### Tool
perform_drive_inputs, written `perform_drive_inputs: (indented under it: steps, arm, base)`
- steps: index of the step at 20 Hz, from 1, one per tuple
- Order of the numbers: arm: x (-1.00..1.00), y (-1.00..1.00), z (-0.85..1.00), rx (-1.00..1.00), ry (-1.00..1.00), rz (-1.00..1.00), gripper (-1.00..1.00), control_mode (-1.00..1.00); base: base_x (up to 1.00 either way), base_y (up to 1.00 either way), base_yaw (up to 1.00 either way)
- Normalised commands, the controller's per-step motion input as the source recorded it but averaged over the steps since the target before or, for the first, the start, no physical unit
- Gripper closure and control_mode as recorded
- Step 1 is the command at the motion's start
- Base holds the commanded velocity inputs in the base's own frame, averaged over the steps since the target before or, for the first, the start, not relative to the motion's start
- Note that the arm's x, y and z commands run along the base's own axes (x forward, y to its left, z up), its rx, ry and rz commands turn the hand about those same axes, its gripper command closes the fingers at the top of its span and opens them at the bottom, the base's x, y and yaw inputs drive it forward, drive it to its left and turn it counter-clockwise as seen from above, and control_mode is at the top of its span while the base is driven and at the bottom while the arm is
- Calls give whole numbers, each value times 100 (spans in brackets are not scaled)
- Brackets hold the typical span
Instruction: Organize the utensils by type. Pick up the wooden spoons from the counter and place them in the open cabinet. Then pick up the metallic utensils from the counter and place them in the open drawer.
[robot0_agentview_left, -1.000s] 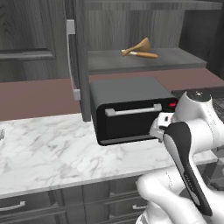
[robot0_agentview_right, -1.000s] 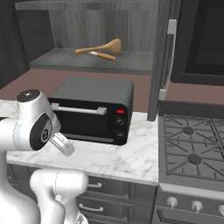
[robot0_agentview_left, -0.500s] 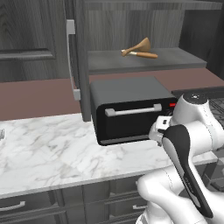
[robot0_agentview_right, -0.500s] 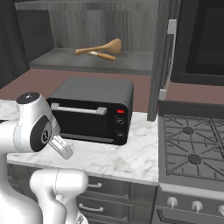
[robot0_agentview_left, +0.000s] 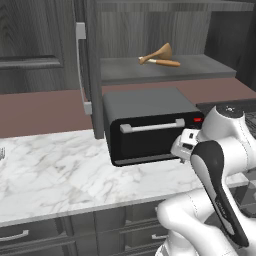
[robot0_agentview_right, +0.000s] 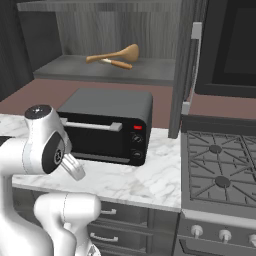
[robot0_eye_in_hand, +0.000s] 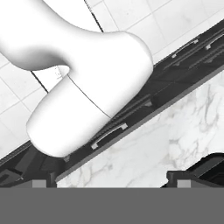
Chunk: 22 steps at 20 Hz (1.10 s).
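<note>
Two wooden spoons (robot0_agentview_left: 159, 56) (robot0_agentview_right: 116, 56) lie crossed on the grey shelf of the open cabinet (robot0_agentview_left: 200, 67) (robot0_agentview_right: 60, 70), above the toaster oven. My gripper (robot0_eye_in_hand: 111, 183) is open, its dark fingertips (robot0_eye_in_hand: 39, 182) wide apart with nothing between them. It hangs over the counter (robot0_eye_in_hand: 166, 144), looking down at the marble edge and the floor. In the base views my folded arm (robot0_agentview_left: 220, 165) (robot0_agentview_right: 45, 145) stands before the counter (robot0_agentview_left: 55, 175) (robot0_agentview_right: 145, 177). A metallic utensil just shows on the counter at the left edge of the left base view, and the open drawer is out of view.
A black toaster oven (robot0_agentview_left: 150, 125) (robot0_agentview_right: 107, 125) sits on the counter under the shelf. The open cabinet door (robot0_agentview_left: 87, 70) (robot0_agentview_right: 182, 65) with its silver bar handle juts out beside it. A gas stove (robot0_agentview_right: 220, 170) lies to the right. Shut drawer fronts (robot0_eye_in_hand: 109, 133) run below the counter.
My arm has shifted slightly in front of the counter. The spoons on the shelf have not moved and the gripper stays open.
</note>
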Motion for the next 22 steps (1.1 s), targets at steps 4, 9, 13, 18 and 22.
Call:
perform_drive_inputs:
  steps: [4,9,13,18,22]
  arm:
    - [-2,-18,-9,12,-14,0,-100,-100]
    - [0,-2,-6,5,-9,0,-100,-100]
    - [-1,0,-3,1,-5,0,-100,100]
    - [0,0,0,0,0,0,-100,100]
    - [0,0,0,0,0,0,-100,100]
  base:
    - [0,0,0]
    - [0,0,0]
    - [-6,0,0]
    - [-36,0,0]
    - [-56,0,-1]
